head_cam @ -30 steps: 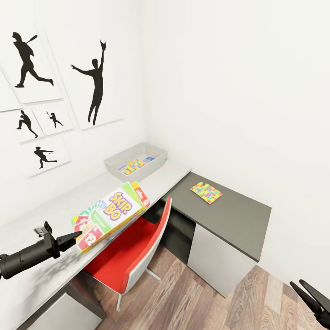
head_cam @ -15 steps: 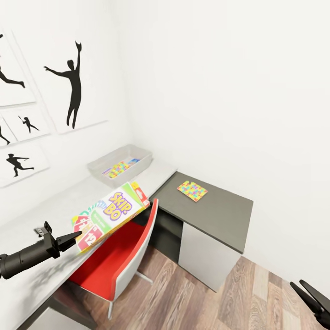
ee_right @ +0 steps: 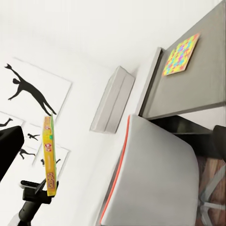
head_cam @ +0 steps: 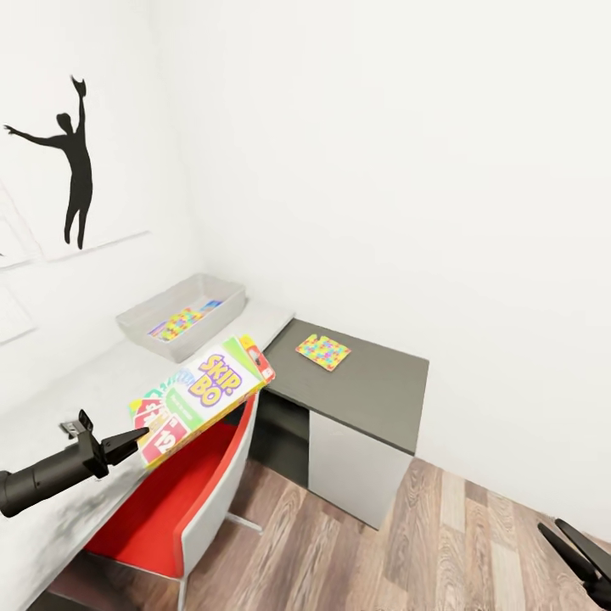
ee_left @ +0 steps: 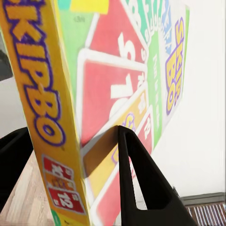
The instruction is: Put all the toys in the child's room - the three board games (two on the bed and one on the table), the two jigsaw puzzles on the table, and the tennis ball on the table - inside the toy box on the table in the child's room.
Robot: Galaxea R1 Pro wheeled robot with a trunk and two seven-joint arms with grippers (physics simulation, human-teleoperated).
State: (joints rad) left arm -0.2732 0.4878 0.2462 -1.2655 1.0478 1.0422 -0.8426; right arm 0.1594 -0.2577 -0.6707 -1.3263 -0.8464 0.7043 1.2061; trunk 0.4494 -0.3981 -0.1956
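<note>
White corner room: carry Skip-Bo box [head_cam: 200, 397], clamped by left gripper [head_cam: 134, 438] fingers, tilted over red chair; right gripper [head_cam: 570, 550] fingers spread, idle.

White walls meet at a corner, a black leaping-figure poster [head_cam: 72, 165] at left, red-seated chair [head_cam: 174, 501] on wood-plank floor [head_cam: 356, 552] nearby

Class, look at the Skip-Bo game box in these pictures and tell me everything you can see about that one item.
The Skip-Bo box is a flat rectangular printed box, seemingly cardboard, with a purple "SKIP-BO" title on yellow, a green band and red numbered cards. Its narrow edge is orange-yellow with the same title. The left gripper is shut on one end, one finger pressed on its face. It hangs tilted in the air, over the red chair and beside the pale desk top, touching nothing else.
</note>
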